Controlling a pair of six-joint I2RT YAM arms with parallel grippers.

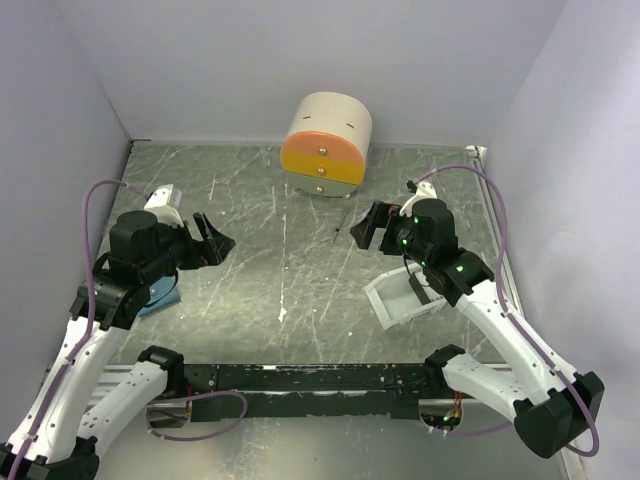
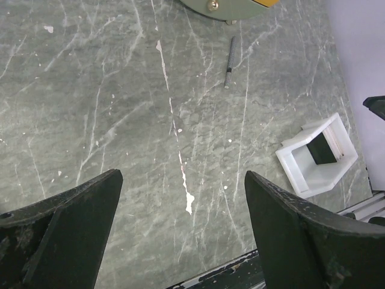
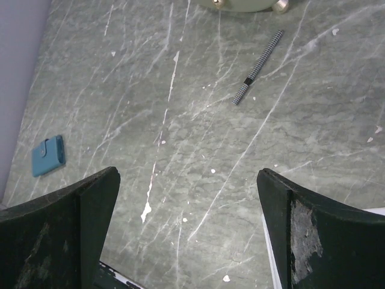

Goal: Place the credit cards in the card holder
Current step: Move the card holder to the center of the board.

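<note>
The card holder [image 3: 48, 155], a small light-blue wallet, lies shut and flat at the table's left; in the top view the card holder [image 1: 160, 297] is half hidden under my left arm. A dark credit card [image 2: 322, 150] stands on edge inside the white tray [image 2: 290, 164]. No other cards show. My left gripper [image 1: 218, 245] hovers open over bare table right of the wallet, and in its own view the left gripper [image 2: 183, 175] holds nothing. My right gripper [image 1: 368, 225] hangs open above the tray's far side; the right gripper [image 3: 189, 173] is empty too.
A round cream drawer box [image 1: 325, 145] with orange and yellow fronts stands at the back centre. A thin dark pen [image 3: 257, 67] lies in front of it. The white tray [image 1: 385, 300] sits under my right arm. Purple walls close in the table on three sides.
</note>
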